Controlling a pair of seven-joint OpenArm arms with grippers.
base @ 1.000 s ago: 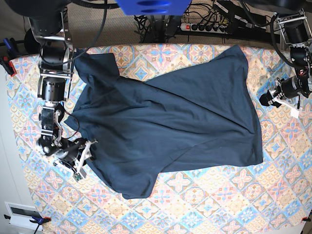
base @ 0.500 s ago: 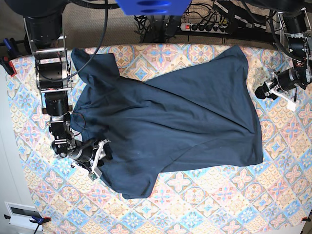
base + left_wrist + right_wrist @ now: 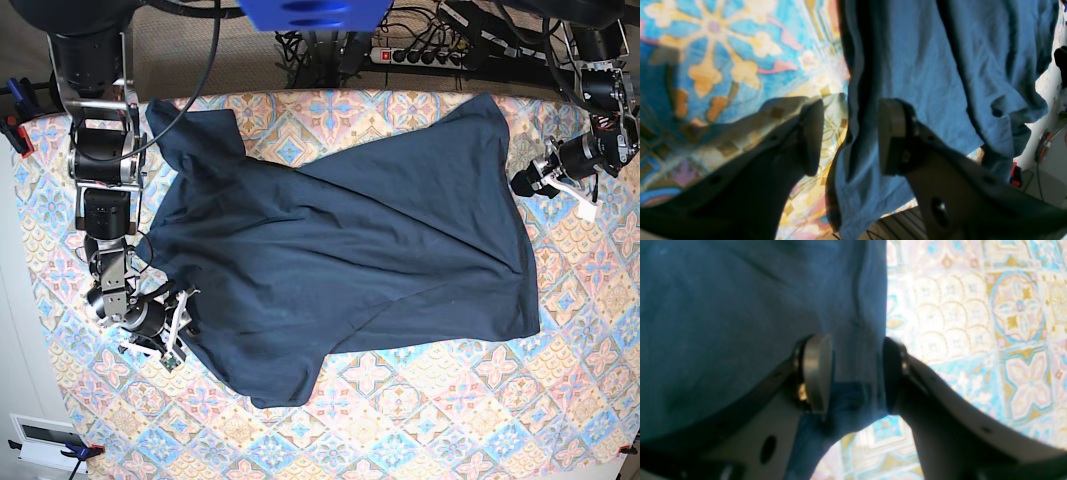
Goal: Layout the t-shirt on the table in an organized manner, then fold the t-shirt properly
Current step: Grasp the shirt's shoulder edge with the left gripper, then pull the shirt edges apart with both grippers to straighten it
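Straddling t-shirt [image 3: 740, 306] edge, unclamped: right pincer [image 3: 853, 373] | left pincer [image 3: 846, 136] hovering above, empty

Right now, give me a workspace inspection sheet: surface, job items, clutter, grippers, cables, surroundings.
Surface: table under a patterned tile cloth, bare along the near edge.
Job's things: t-shirt, dark navy, spread out but skewed and creased, one sleeve bunched at the far corner.
Clutter: nothing seen on the cloth.
Grippers: right gripper open, jaws straddling the shirt's edge; left gripper open, hovering above the shirt's edge, empty.
Cables: power strip and loose black leads behind the far edge.
Surroundings: clamps on the cloth's edge; blue mount overhead.
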